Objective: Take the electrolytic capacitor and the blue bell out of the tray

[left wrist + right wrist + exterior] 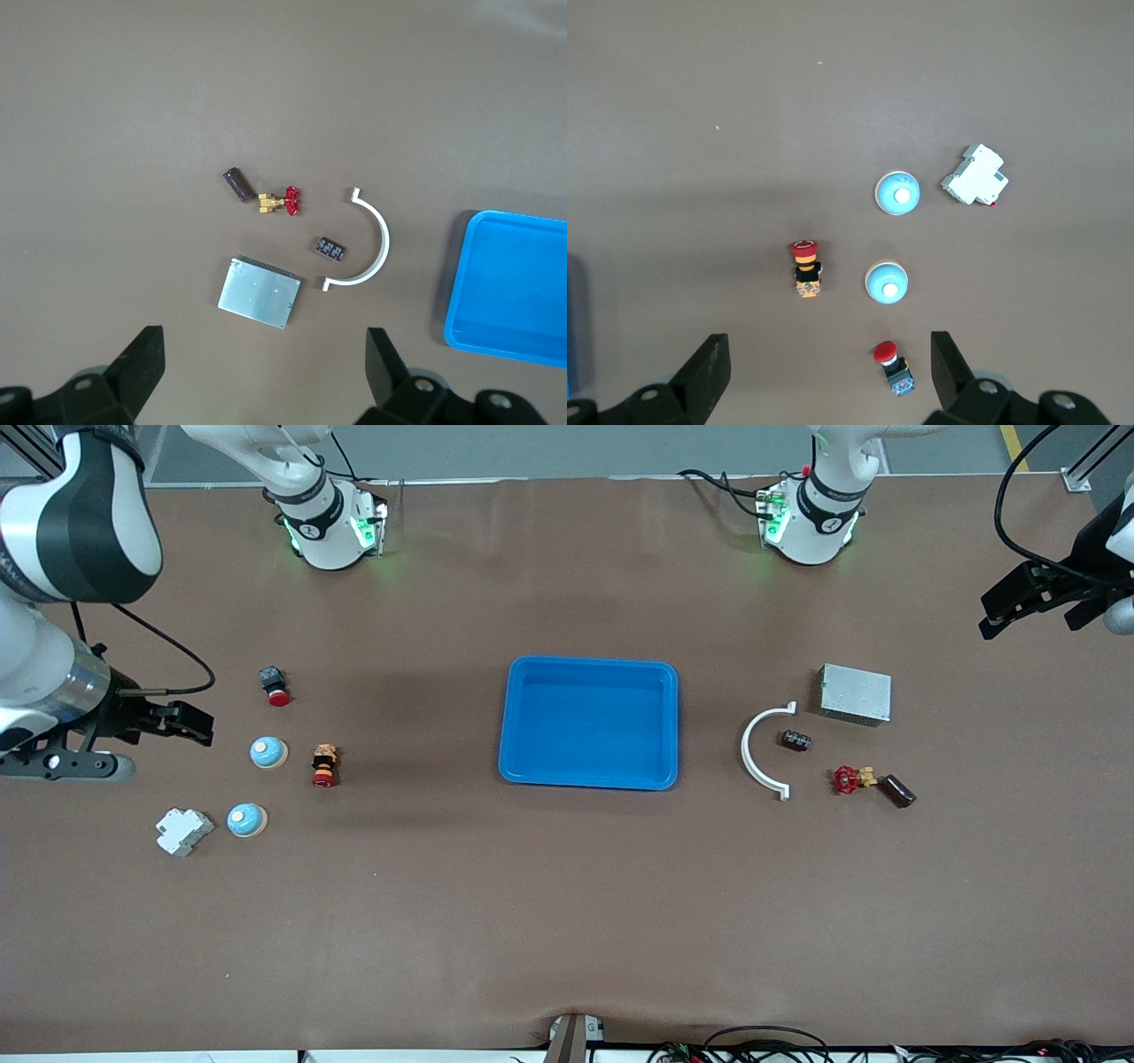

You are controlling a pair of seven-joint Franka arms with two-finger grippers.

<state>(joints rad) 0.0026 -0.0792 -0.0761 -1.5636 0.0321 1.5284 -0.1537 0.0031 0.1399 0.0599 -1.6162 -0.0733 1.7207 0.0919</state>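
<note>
A dark brown capacitor [897, 790] lies toward the left arm's end of the table, beside a red-handled brass valve [851, 779]; it also shows in the left wrist view [236, 185]. Two blue bells [267, 753] [246, 820] sit toward the right arm's end; both show in the right wrist view [887, 282] [897, 194]. A blue tray [523, 717] stands empty mid-table. My left gripper [997, 615] [263, 367] hangs open and empty above the table's end. My right gripper [199, 726] [828, 372] is open and empty, beside the bells and high above the table.
Near the capacitor lie a small black part [795, 740], a white curved strip [760, 753] and a metal box [855, 693]. Near the bells are two red push buttons [276, 686] [325, 766] and a white breaker [183, 831].
</note>
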